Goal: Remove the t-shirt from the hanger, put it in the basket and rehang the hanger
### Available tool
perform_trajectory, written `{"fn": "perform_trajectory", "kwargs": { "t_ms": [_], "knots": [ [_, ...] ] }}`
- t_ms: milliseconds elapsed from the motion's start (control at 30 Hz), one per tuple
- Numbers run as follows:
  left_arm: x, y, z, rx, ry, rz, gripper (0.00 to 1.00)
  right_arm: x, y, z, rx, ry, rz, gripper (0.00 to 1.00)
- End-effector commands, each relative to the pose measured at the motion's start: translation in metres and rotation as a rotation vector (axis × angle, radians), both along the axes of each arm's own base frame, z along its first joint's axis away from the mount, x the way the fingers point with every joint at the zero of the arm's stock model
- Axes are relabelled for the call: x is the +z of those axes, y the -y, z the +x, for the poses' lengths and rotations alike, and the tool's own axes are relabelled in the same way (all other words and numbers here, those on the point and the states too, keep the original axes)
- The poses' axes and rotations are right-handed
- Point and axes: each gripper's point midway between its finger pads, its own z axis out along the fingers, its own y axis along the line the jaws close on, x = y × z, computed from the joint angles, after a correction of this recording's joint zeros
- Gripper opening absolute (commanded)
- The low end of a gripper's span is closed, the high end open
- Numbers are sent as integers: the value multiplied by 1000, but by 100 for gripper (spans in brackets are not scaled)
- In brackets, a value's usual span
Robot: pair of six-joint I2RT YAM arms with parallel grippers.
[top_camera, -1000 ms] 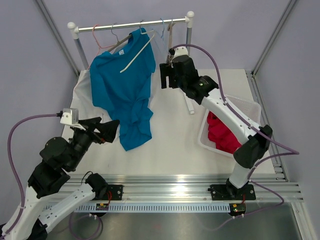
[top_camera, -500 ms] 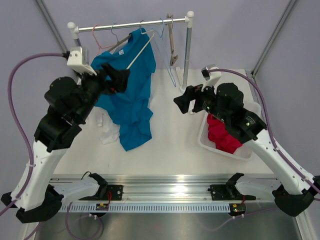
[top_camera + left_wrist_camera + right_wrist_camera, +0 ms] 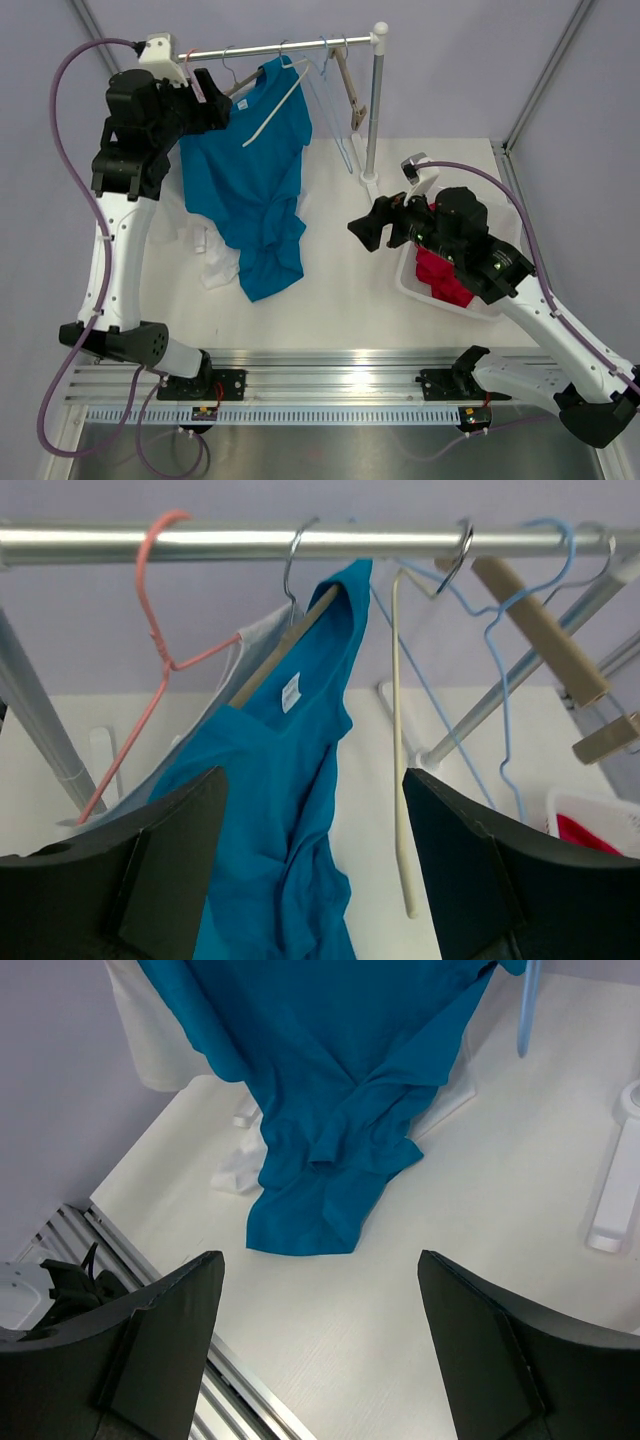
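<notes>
A blue t-shirt (image 3: 250, 170) hangs from the rail on a wood-and-wire hanger (image 3: 283, 645), one shoulder over it, its hem bunched on the table (image 3: 320, 1210). A cream hanger (image 3: 399, 740) hangs against the shirt's right side. My left gripper (image 3: 215, 100) is up at rail level beside the collar. It is open (image 3: 315, 865), with the shirt behind the gap and nothing between the fingers. My right gripper (image 3: 365, 228) hovers open above the table, right of the shirt's hem (image 3: 320, 1360), and holds nothing.
The metal rail (image 3: 280, 48) also carries a pink hanger (image 3: 150, 650), a thin blue hanger (image 3: 500, 650) and a wooden clip hanger (image 3: 352, 95). The rack's post (image 3: 373, 110) stands mid-table. A white basket (image 3: 408, 272) with red clothes is at right. White cloth (image 3: 215, 265) lies beside the hem.
My left arm rose from the table's front left up to the rail beside the collar, its jaws narrowing slightly. My right arm pulled back from the rail to the basket. The wooden clip hanger swung.
</notes>
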Motion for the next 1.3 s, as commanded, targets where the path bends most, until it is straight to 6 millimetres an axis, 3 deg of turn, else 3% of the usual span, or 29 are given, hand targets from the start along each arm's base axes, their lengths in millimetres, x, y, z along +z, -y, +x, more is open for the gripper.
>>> {"fn": "perform_trajectory", "kwargs": {
  "t_ms": [0,300,467,567,767,1033,1133,1267],
  "knots": [
    [0,6,1,-81,29,98,77,8,-10,-12,72,15,32,87],
    [-15,-25,35,94,0,197,85,-4,-30,-19,132,-16,10,87],
    [-41,-7,62,-2,-45,230,83,-4,-36,-23,152,-15,11,86],
    [-48,-2,69,-23,-61,218,79,-7,-38,-24,159,-17,9,86],
    [-53,5,64,-30,-73,217,73,-9,-46,-27,183,-22,12,86],
    [-71,41,50,-172,-106,121,72,-8,-52,-36,198,-21,16,86],
    [-70,40,47,-160,-113,98,72,-10,-51,-38,194,-23,8,86],
    [-52,30,42,-104,-42,89,73,-11,-51,-39,194,-25,5,86]
  ]
}}
